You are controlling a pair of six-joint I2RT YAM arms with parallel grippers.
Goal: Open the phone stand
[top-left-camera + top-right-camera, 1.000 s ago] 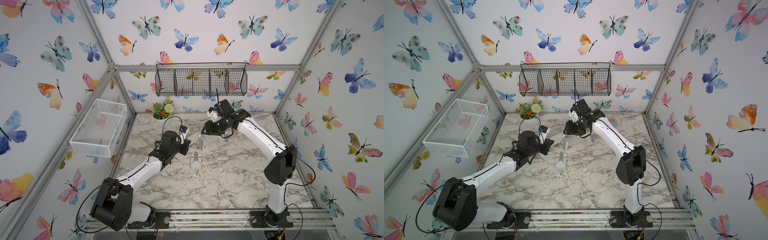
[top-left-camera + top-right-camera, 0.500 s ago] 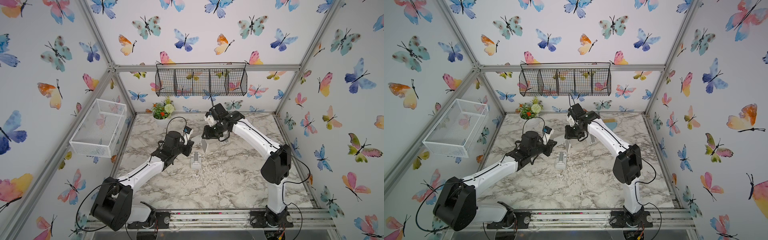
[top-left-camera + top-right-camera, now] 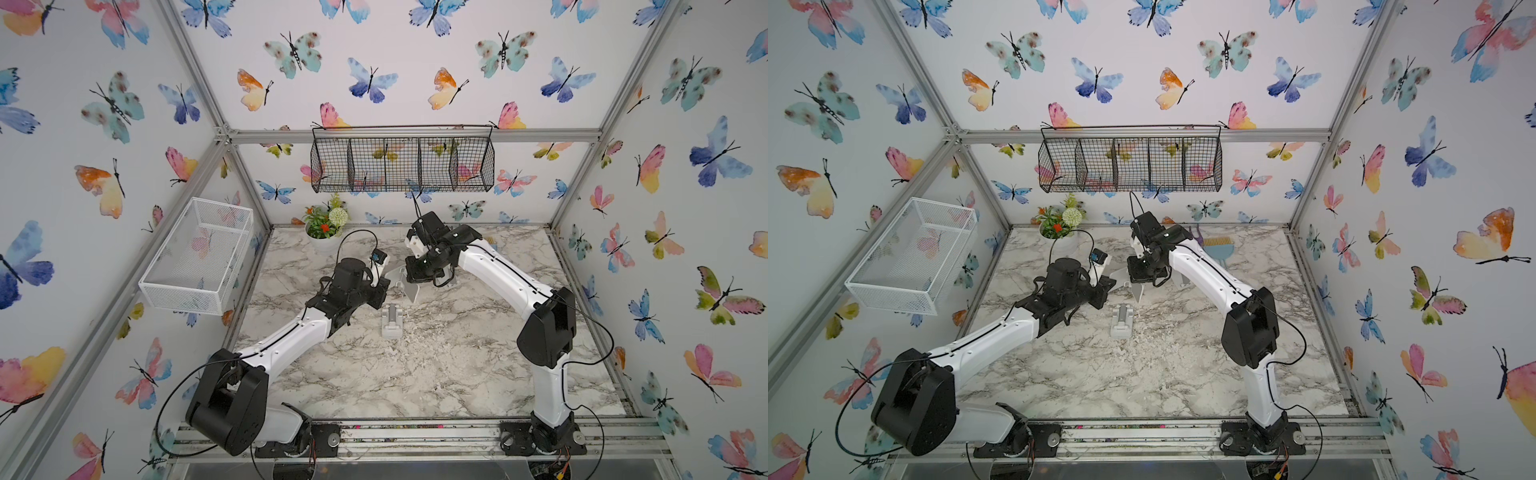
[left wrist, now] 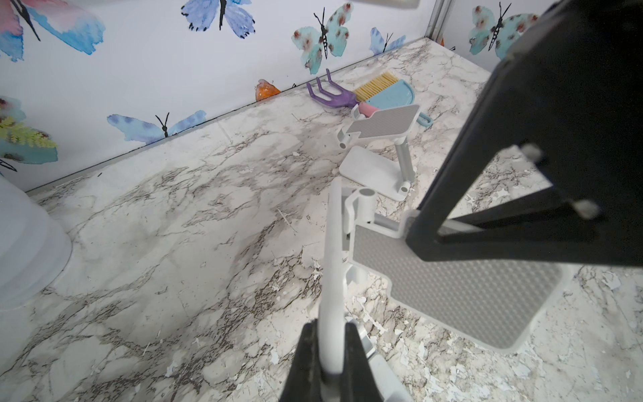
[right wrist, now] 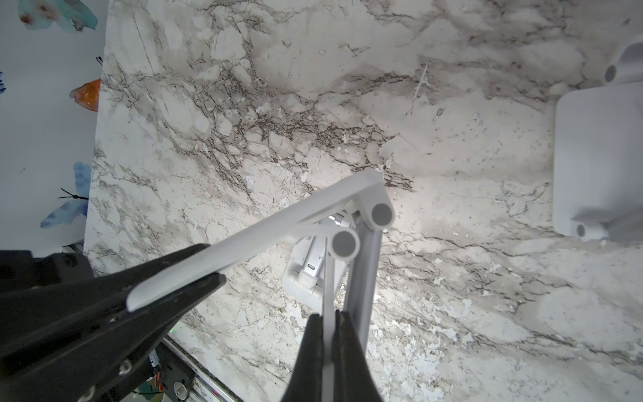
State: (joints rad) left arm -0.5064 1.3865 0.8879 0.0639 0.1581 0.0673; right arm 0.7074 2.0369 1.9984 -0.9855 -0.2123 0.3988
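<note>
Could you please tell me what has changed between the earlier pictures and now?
The right gripper came in toward the phone stand and its jaws closed on the stand's padded plate. The left gripper stays shut on the white plate, the stand held off the table. The folded stand on the table has not moved.

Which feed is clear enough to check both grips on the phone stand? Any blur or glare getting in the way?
Right wrist view: phone stand hinges sharp, right gripper slightly soft, left gripper blurred, second stand washed out at the edge. Left wrist view: right gripper a blurred black mass, left gripper soft. Both top views: even light, no glare, stand tiny.
</note>
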